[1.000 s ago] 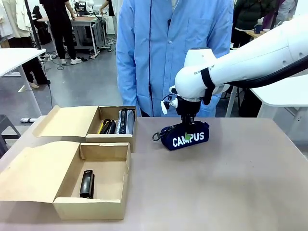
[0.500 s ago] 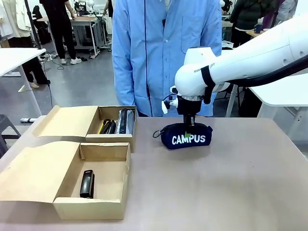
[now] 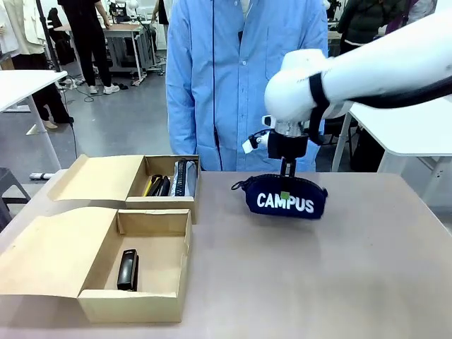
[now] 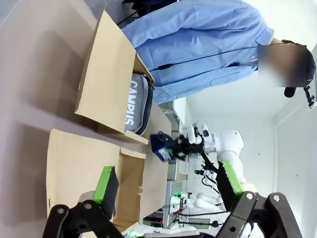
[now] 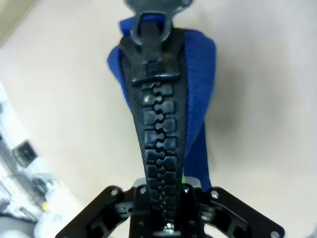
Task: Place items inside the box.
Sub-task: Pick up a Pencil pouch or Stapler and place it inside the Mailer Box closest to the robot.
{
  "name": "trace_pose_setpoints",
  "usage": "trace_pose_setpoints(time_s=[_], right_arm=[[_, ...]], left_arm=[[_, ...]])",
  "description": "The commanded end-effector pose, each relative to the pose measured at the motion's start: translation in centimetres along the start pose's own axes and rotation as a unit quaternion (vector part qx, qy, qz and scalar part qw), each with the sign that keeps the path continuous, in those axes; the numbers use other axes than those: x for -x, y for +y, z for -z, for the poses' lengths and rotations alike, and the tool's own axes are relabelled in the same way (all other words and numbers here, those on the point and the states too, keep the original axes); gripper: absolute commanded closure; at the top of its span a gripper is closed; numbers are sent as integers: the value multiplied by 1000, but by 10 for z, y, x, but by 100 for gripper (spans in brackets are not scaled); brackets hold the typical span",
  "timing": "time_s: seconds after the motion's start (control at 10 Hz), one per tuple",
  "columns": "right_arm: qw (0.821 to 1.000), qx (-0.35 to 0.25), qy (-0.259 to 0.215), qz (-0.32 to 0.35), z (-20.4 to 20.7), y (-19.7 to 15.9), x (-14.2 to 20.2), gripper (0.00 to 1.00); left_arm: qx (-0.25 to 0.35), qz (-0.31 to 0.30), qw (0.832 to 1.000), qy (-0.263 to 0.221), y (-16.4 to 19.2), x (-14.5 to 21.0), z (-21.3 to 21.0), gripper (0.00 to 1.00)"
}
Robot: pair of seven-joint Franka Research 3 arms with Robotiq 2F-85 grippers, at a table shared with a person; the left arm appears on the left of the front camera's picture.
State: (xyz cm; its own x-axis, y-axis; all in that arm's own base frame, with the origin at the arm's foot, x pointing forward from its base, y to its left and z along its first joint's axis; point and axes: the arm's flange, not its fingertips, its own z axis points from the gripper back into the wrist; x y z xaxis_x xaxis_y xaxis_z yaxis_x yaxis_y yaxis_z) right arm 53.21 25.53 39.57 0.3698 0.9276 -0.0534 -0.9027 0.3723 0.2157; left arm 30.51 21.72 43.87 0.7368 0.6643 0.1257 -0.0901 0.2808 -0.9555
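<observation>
- The right gripper (image 3: 284,185) was clamped on the top ridge of the navy "CAMPUS" zip pouch (image 3: 286,202). Its fingers pointed straight down, and in the right wrist view they pinched the black zipper teeth (image 5: 157,129).
- The pouch hung level under the gripper, over the table (image 3: 339,282) and to the right of both boxes. Whether its underside touched the tabletop could not be told.
- The left gripper (image 4: 168,186) was spread wide with nothing between its green pads, and the cardboard boxes lay beyond it.
- The near box (image 3: 134,305) held one black stapler (image 3: 128,270) close to its left wall.
- The far box (image 3: 161,207) held the grey zip pencil case (image 3: 185,178) on its right side, with slim dark and yellow items beside it.
- A person in a blue shirt (image 3: 240,78) stood at the far edge, behind the pouch.
</observation>
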Motion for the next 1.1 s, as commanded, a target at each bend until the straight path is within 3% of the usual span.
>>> trace_pose_setpoints(time_s=[0.0, 0.1, 0.2, 0.3, 0.4, 0.5, 0.7, 0.8, 1.0], right_arm=[[971, -98, -72, 207, -21, 80, 38, 100], [957, -86, -115, 254, -22, 108, 49, 100], [956, -85, -117, 256, -20, 133, 65, 100], [960, -94, -104, 243, -14, 160, 83, 100], [975, -54, -83, 201, -11, 176, 96, 100], [962, -113, -80, 235, -28, 135, 66, 100], [962, -113, -80, 235, -28, 135, 66, 100], [964, -99, -82, 234, -20, 158, 84, 93], [927, -162, -62, 333, -11, 173, 54, 93]], left_arm=[[8, 8, 1000, -2, 1, 0, -1, 0], [8, 8, 1000, -2, 1, 0, -1, 0], [8, 8, 1000, -2, 1, 0, -1, 0], [8, 8, 1000, -2, 1, 0, -1, 0], [8, 8, 1000, -2, 1, 0, -1, 0], [8, 8, 1000, -2, 1, 0, -1, 0], [8, 8, 1000, -2, 1, 0, -1, 0], [8, 8, 1000, -2, 1, 0, -1, 0], [8, 8, 1000, -2, 1, 0, -1, 0]])
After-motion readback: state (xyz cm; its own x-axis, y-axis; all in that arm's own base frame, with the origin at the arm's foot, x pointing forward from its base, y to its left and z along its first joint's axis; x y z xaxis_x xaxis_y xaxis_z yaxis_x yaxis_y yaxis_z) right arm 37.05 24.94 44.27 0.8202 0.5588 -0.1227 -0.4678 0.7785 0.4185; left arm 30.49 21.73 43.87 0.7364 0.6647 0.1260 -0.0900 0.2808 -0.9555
